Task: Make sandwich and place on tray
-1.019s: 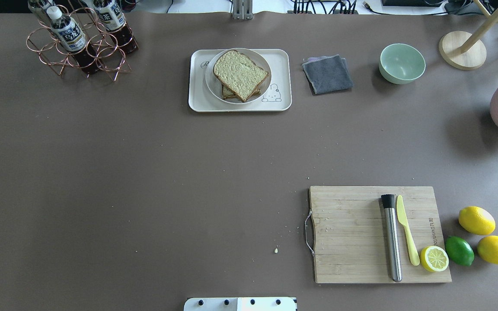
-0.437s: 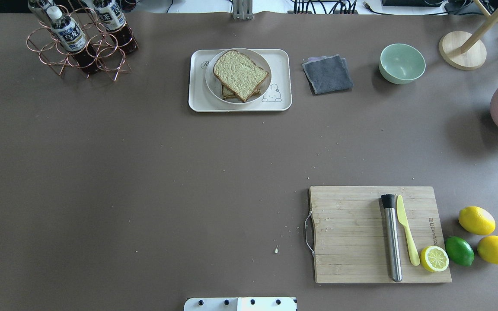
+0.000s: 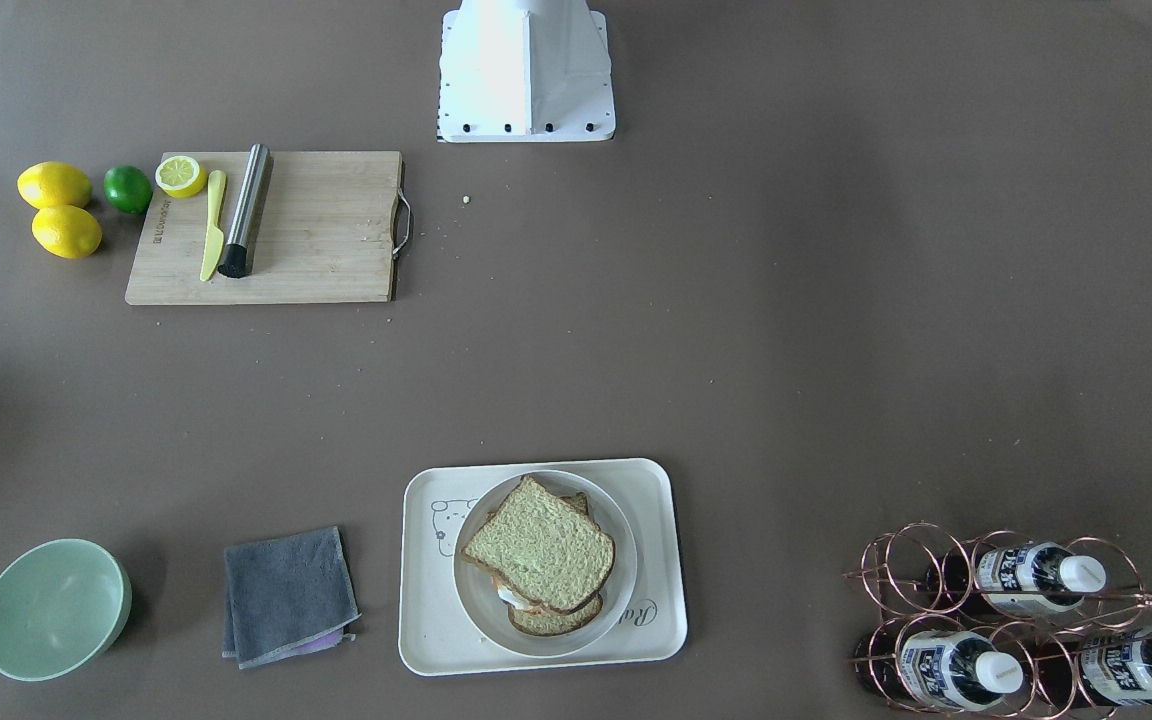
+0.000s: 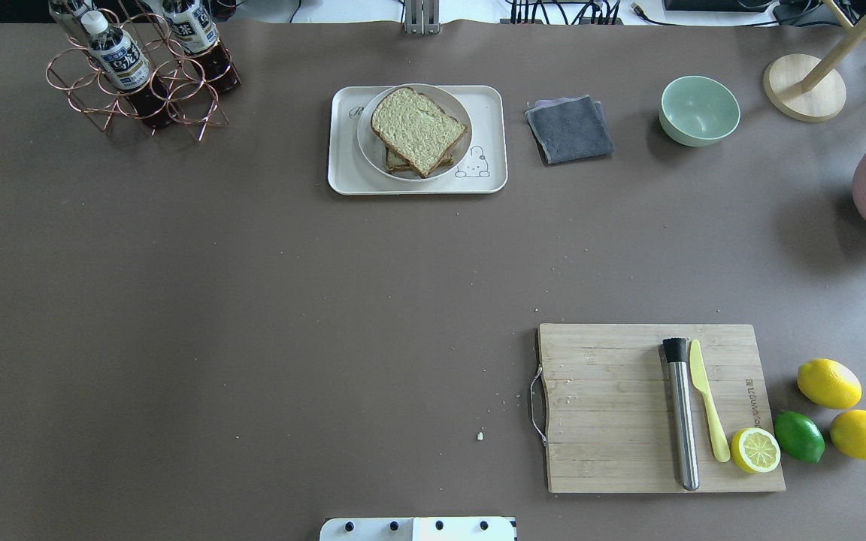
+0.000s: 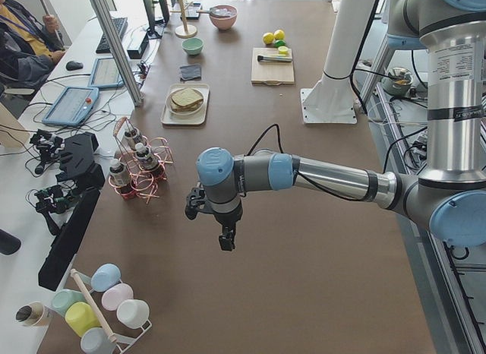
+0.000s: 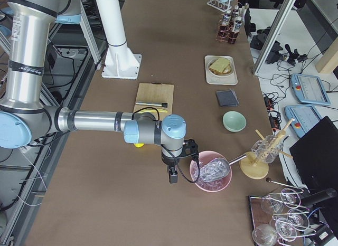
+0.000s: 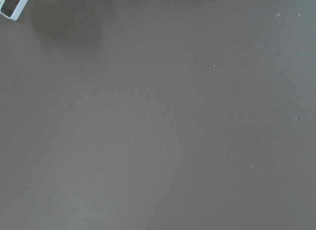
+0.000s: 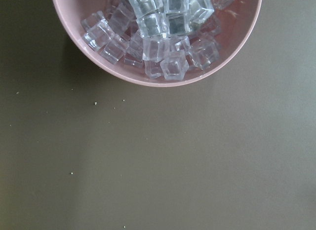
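The sandwich (image 4: pixel 418 129), two brown bread slices with a bit of white egg showing at one edge (image 3: pixel 509 597), lies on a round white plate (image 4: pixel 370 146). The plate stands on the cream tray (image 4: pixel 343 173) at the table's far middle; the tray also shows in the front-facing view (image 3: pixel 426 620). My left gripper (image 5: pixel 226 240) hangs over bare table at the robot's left end, far from the tray. My right gripper (image 6: pixel 173 177) hangs beside a pink bowl of ice (image 6: pixel 211 172). Both show only in the side views; I cannot tell whether they are open or shut.
A wooden cutting board (image 4: pixel 606 406) holds a steel muddler (image 4: pixel 681 413), a yellow knife (image 4: pixel 707 398) and a lemon half (image 4: pixel 755 449). Lemons (image 4: pixel 828 383) and a lime (image 4: pixel 798 436) lie beside it. A grey cloth (image 4: pixel 570 129), green bowl (image 4: pixel 699 110) and bottle rack (image 4: pixel 140 68) stand at the back.
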